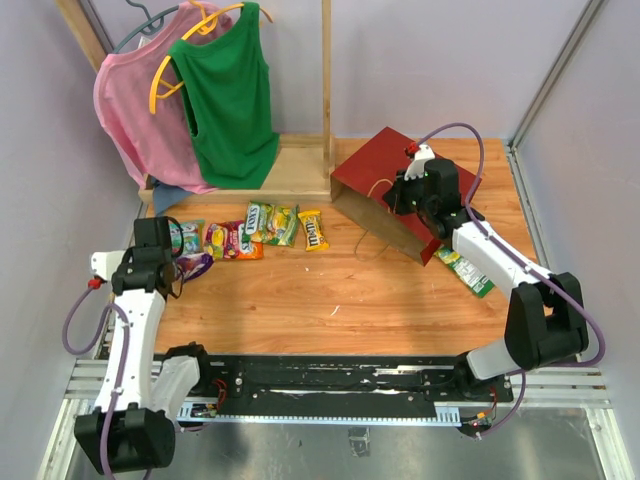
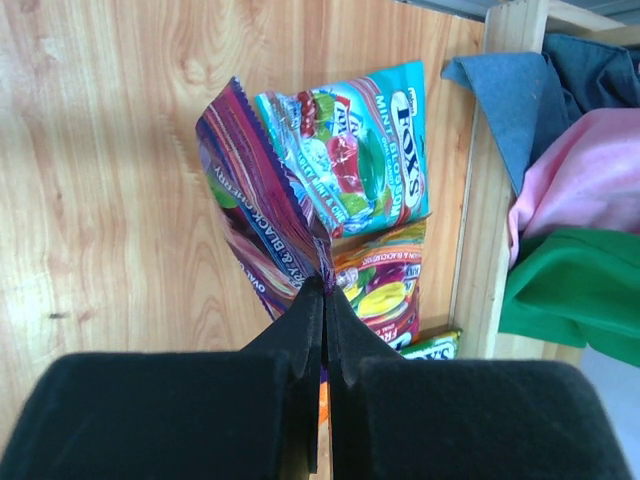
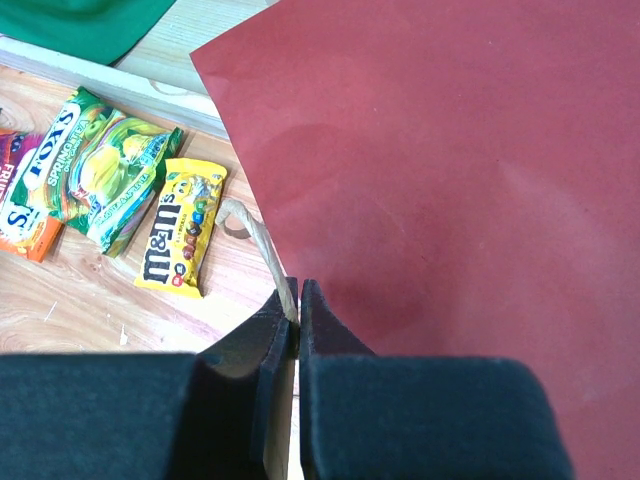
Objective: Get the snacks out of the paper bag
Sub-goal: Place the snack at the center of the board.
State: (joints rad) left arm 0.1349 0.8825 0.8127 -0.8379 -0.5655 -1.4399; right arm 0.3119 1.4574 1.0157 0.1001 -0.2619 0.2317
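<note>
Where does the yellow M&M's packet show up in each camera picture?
Top external: the yellow M&M's packet lies almost at the picture's centre.
Left wrist: not in it.
Right wrist: left of centre, at mid height.
Shared landmark: the red paper bag, to the packet's right in both views.

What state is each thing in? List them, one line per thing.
paper bag: tipped over, held by a handle.
right gripper: shut on the paper bag's handle.
left gripper: shut on the purple packet.
purple packet: pinched at one edge.
yellow M&M's packet: flat on the table, outside the bag.
green tank top: hanging up.
</note>
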